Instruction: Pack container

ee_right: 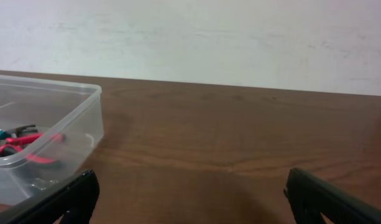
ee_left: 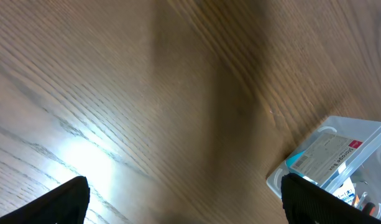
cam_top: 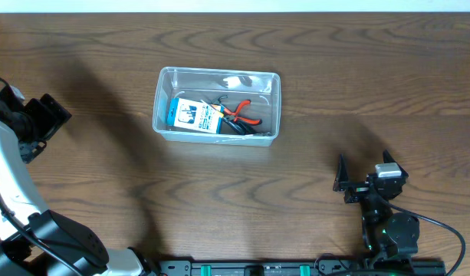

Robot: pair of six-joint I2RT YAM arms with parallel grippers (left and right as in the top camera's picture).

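Observation:
The clear plastic container [cam_top: 162, 98] stands on the wooden table, centre-left. Inside lie a blue-and-white box [cam_top: 195, 115], red-handled pliers [cam_top: 241, 112] and a small white item [cam_top: 235, 80]. The container's corner shows at the lower right of the left wrist view [ee_left: 364, 134] and at the left of the right wrist view [ee_right: 84, 118]. My left gripper [cam_top: 47, 119] is raised at the far left, open and empty [ee_left: 184, 205]. My right gripper [cam_top: 365, 182] is raised near the front right, open and empty [ee_right: 190, 199].
The brown wooden table [cam_top: 334, 84] runs to a pale wall at the back [ee_right: 240, 37]. The arm bases stand at the front edge [cam_top: 388, 238].

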